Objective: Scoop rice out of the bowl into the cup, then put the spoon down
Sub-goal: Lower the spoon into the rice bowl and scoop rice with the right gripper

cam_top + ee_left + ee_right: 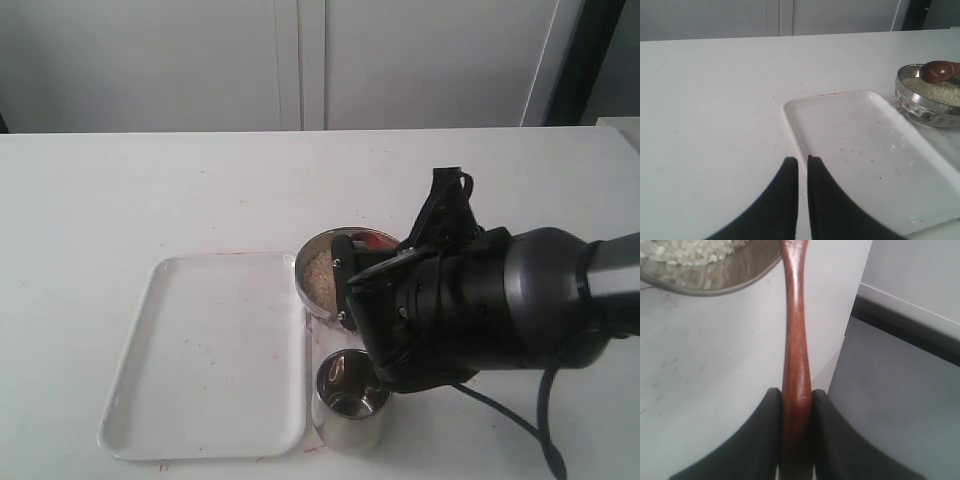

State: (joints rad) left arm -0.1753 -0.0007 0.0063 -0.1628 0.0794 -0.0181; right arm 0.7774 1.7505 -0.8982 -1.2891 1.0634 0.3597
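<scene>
The steel bowl (312, 297) holds off-white rice (318, 270) and stands just right of the tray. The steel cup (350, 398) stands right in front of it, nearer the camera. My right gripper (796, 395) is shut on the handle of the reddish-brown wooden spoon (794, 335). The spoon's oval head (938, 71) hangs over the rice (936, 91) near the far rim of the bowl (920, 107). My right arm (470, 310) covers the bowl's right side in the exterior view. My left gripper (802, 162) hovers slightly open over the tray's near corner, holding nothing.
A flat white tray (205, 350) lies left of the bowl and cup, with small specks on it (860, 145). White cabinet doors (300, 60) stand behind the table's far edge. The table's right edge (860, 295) runs well away from the spoon handle.
</scene>
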